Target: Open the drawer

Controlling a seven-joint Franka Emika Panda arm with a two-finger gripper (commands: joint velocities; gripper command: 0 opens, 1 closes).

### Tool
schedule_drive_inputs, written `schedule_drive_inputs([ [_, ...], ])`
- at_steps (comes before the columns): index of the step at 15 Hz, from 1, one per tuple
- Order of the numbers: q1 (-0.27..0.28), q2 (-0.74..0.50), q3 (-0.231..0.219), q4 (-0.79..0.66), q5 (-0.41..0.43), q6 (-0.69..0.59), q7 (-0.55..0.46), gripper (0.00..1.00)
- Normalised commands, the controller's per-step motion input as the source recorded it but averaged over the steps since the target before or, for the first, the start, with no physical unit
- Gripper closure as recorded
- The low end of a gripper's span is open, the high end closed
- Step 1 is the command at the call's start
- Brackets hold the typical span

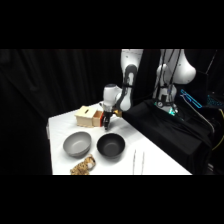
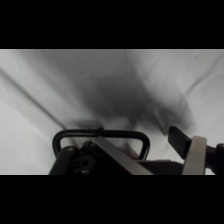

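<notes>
The tan wooden box (image 1: 85, 115) stands at the table's far left, and the orange-brown drawer (image 1: 98, 119) faces right towards the arm. My gripper (image 1: 107, 123) hangs directly at the drawer's front, touching or nearly touching it. In the wrist view a dark loop handle (image 2: 100, 135) lies flat across the lower middle, just above the gripper's black linkage (image 2: 85, 162). The drawer and the box are mostly hidden in that view. White tabletop fills the space beyond the handle.
A grey bowl (image 1: 77, 144) and a black bowl (image 1: 110, 145) sit in front of the box. Metal tongs (image 1: 138, 161) lie near the front right edge, and a brown patterned object (image 1: 83, 165) lies at the front. A black covered mass (image 1: 165, 125) borders the table's right side.
</notes>
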Motion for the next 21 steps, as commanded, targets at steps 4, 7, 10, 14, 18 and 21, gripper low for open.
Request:
schedule_drive_inputs([
  [4,0.03,-0.42,0.015,-0.42,-0.047,-0.1,-0.05,0.0],
  [7,0.071,-0.42,-0.034,-0.32,-0.066,-0.17,-0.04,0.0],
  [10,0.087,-0.49,-0.087,-0.22,-0.106,-0.3,-0.06,0.0],
  [14,0.097,-0.57,-0.134,-0.18,-0.168,-0.41,-0.06,0.0],
  [18,0.045,-0.63,-0.107,-0.13,-0.207,-0.49,-0.05,0.0],
  [21,-0.004,-0.61,-0.051,-0.08,-0.206,-0.5,-0.03,0.0],
])
